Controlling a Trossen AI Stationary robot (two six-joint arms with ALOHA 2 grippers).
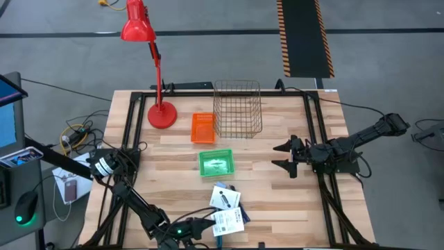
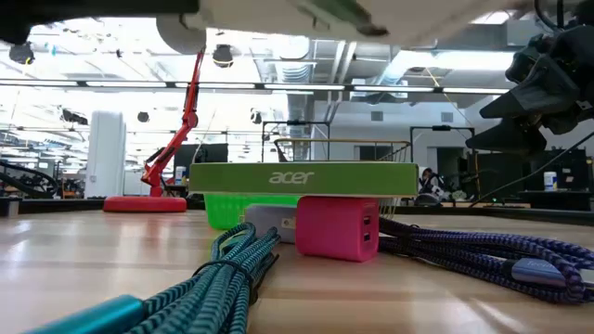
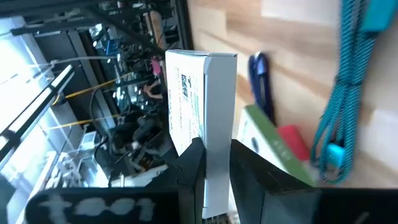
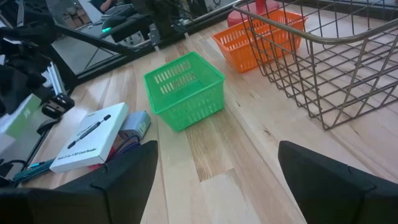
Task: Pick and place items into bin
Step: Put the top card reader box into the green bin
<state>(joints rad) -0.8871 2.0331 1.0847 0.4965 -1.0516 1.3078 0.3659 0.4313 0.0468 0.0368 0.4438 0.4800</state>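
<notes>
My left gripper (image 1: 216, 226) is at the table's near edge, shut on a white card pack (image 3: 205, 93) with print on its face. Beside it on the table lie another white pack with dark print (image 1: 225, 198) and a green "acer" edge (image 2: 302, 178), resting on a pink block (image 2: 339, 227), a teal braided cord (image 3: 342, 93) and a purple cord (image 2: 483, 250). The green bin (image 1: 216, 164) stands mid-table. My right gripper (image 4: 217, 186) is open and hovers to the right of the bin (image 4: 185, 87). My left gripper pinches the white card pack between its two fingers (image 3: 193, 168), which press on its two broad faces at the end nearest the wrist (image 3: 214, 155). The rest of the pack sticks out past the fingertips. It looks lifted off the table, above the other items.
An orange bin (image 1: 202, 128) and a wire basket (image 1: 238, 107) stand beyond the green bin. A red desk lamp (image 1: 161, 114) is at the far left. Bare wood (image 1: 277, 201) lies between the items and my right arm. Black frame rails run along both table sides.
</notes>
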